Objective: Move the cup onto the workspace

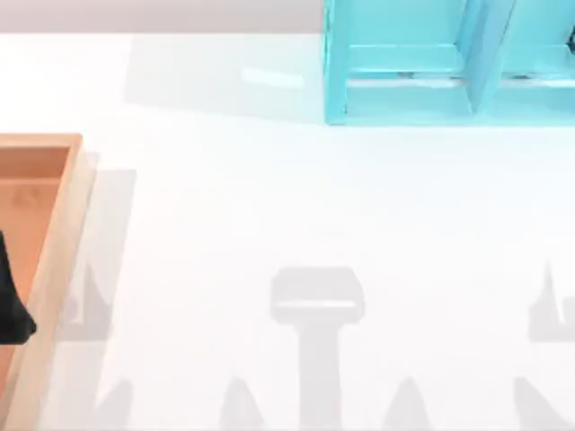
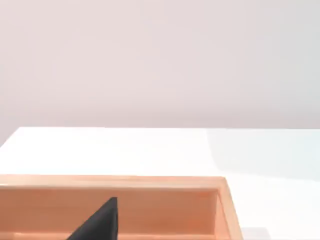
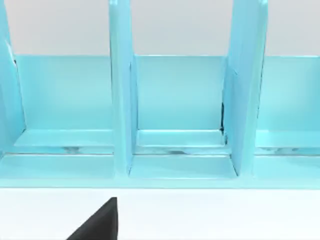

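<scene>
L claw (image 1: 11, 305) over tray (image 1: 54, 260), facing workspace (image 1: 269, 206).

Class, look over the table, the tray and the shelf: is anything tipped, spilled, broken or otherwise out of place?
Nothing stands out. The wooden tray lies flat at the table's left edge, and the blue shelf stands squarely at the back right, its dividers upright. No spill or damage is visible.

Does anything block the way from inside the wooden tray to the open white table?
Only the tray's raised rim. Beyond it nothing visible stands on the white tabletop; the blue shelf unit sits at the back right. The left gripper hangs over the tray.
</scene>
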{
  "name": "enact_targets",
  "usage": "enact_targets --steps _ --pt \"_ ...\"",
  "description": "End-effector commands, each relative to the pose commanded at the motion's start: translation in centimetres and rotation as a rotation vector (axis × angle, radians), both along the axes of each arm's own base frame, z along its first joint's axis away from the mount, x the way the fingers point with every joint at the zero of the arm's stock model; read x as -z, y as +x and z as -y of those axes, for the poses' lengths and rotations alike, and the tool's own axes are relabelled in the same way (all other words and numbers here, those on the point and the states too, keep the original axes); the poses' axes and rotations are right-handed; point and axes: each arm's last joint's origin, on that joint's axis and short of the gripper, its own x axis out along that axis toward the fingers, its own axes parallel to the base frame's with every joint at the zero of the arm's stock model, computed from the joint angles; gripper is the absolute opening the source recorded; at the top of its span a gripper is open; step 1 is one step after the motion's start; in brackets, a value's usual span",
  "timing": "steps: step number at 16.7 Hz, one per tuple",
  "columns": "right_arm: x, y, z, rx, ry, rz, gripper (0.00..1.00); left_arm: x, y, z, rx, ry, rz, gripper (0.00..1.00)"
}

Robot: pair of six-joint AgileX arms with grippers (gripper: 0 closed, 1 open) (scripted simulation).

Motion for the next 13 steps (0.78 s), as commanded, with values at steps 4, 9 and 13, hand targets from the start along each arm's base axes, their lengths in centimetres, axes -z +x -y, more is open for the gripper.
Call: enact_targets --steps 4,9,13 --pt "0.0 0.0 0.0 0.000 0.000 0.000 1.00 -0.6 0.0 -0.1 -0.013 0.013 -0.034 1.00" --pt "0.0 0.0 0.0 0.000 0.000 0.000 1.00 -4.2 0.8 -1.0 -0.070 0.085 -0.325 1.00" --pt "0.0 0.0 0.0 0.000 0.000 0.000 1.00 -6.5 3.1 -2.5 -0.085 0.118 -0.793 1.00"
